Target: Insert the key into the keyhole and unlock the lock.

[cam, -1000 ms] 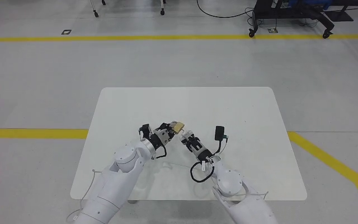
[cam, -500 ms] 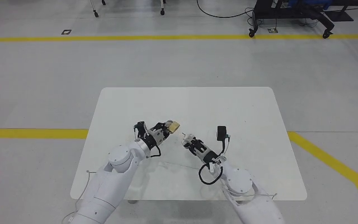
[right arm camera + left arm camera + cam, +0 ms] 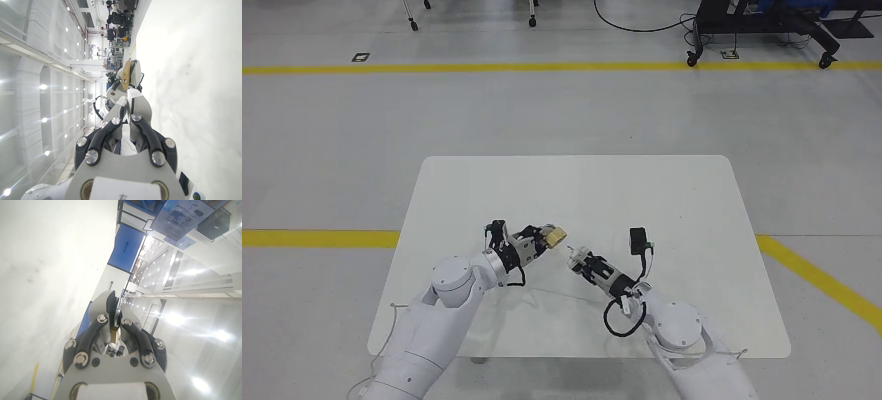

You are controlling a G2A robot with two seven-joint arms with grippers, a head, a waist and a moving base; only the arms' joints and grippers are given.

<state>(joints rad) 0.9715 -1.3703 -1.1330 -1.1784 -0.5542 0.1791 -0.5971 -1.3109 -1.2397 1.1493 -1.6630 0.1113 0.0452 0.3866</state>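
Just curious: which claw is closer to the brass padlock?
Left. The left claw grips the padlock; the right claw, holding the key, sits apart, facing its keyhole.

both arms angled inward, left gripper [image 3: 546, 239] clamped on the lock [image 3: 125, 77], right gripper [image 3: 127, 98] clamped on the key [image 3: 126, 108], the two tips facing each other, near but apart.

Beneath both arms: table [image 3: 662, 190]. Above its middle part, on the left: left end effector [image 3: 545, 239]; to the right of it, tip turned toward tip: right end effector [image 3: 576, 253]. Clamped at the left end effector's tip, off the table, between the two: lock [image 3: 556, 236], keyhole end facing the right end effector. Pinched edge-on in the right end effector: key [image 3: 128, 107], just beside the lock, small gap between
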